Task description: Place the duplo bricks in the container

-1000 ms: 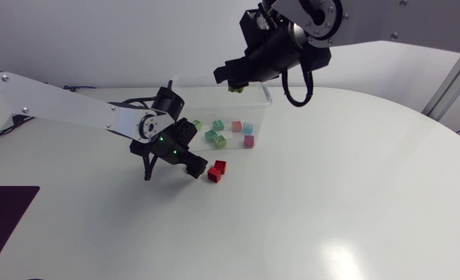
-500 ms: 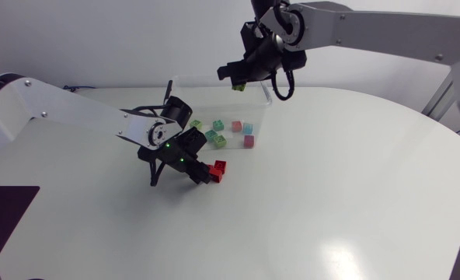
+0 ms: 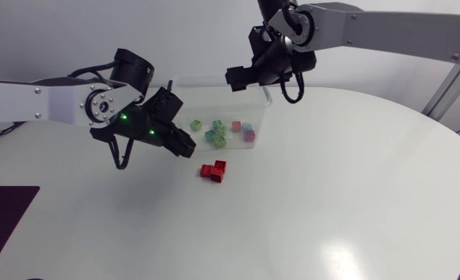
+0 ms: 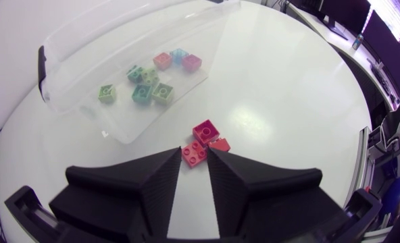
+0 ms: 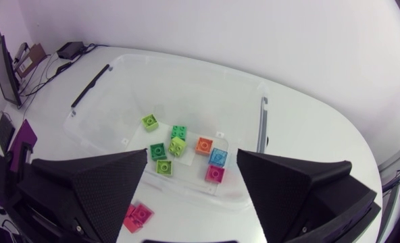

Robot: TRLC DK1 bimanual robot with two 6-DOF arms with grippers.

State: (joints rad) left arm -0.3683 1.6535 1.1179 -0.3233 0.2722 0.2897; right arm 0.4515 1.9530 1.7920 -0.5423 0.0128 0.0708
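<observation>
Bright even light, faint soft shadows, pale glare on table (image 3: 335,253)

Eleven duplo bricks (image 4: 205,130), one clear container (image 5: 186,101)

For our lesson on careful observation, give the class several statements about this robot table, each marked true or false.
1. The red bricks lie on the table, outside the clear box. True.
2. The right claw holds a brick. False: it is open and empty, above the box.
3. The box holds green, pink and blue bricks. True.
4. The left claw grips a red brick. False: it is open and empty, and the red bricks lie untouched on the table ahead of it.
</observation>
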